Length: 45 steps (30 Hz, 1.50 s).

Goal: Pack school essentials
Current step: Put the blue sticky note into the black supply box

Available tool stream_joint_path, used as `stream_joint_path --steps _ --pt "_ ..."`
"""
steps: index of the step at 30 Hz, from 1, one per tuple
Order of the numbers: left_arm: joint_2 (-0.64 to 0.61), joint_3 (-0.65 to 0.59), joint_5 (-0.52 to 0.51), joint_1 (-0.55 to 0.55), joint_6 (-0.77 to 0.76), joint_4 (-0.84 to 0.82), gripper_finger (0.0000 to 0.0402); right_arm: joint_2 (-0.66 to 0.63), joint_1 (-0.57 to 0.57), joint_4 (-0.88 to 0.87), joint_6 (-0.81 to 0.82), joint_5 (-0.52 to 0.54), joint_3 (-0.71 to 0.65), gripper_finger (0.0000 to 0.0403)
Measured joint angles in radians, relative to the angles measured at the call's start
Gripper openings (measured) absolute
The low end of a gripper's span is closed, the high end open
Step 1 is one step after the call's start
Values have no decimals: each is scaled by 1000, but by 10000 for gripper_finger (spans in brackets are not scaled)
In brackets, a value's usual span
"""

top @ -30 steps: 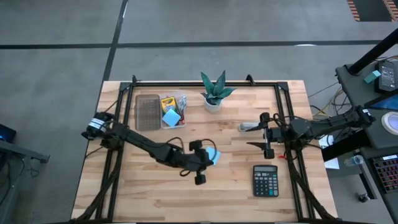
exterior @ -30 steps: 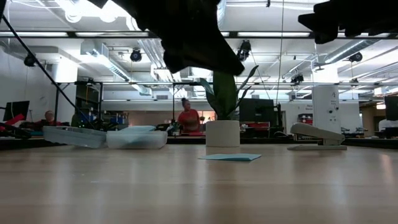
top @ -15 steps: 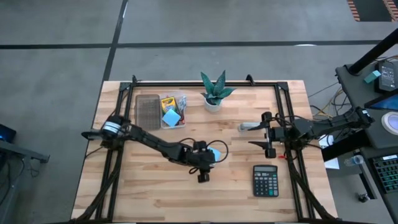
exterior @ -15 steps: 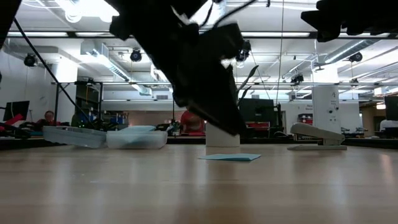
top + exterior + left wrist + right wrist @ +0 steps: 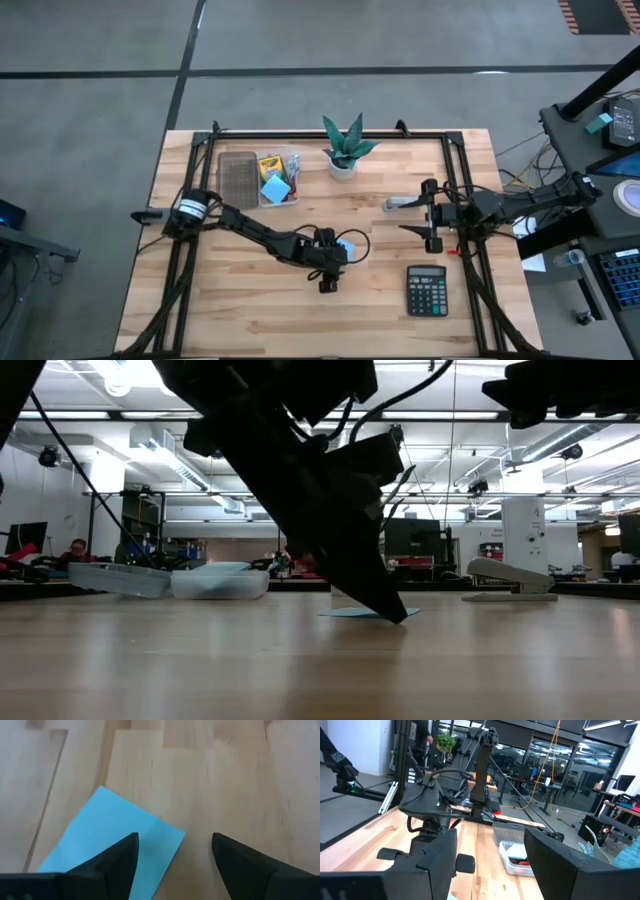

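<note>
Fingers point(image 5: 117, 857) of the left end effector point(image 5: 331, 262) are spreading wide, where a second ago they were shut, and its arm is reaching lower, one fingertip touching the bench point(image 5: 300, 660). The blue note point(image 5: 115, 837) is lying flat mid-bench under that end effector, one corner pointing away from the wrist. The right end effector point(image 5: 432, 215) is hovering open beside the stapler point(image 5: 400, 203).
</note>
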Motion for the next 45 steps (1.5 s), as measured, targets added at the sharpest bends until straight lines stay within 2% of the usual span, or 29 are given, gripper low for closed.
stream_joint_path --steps 11,15,20,30,39,45 --pt "11 -20 -21 21 -2 34 235 0 0 0 0 3 0 219" --pt "10 -32 -24 25 -7 35 221 0 0 0 0 3 0 219" --pt "9 -39 -25 29 -28 31 170 0 0 0 0 4 0 219" --pt "9 -41 -32 32 -27 23 10 0 0 0 0 5 0 219" --pt "-14 -43 -30 32 -4 27 0 0 0 0 0 6 0 219" --pt "-116 -47 -70 36 9 -97 0 1 0 -1 0 23 -1 219"
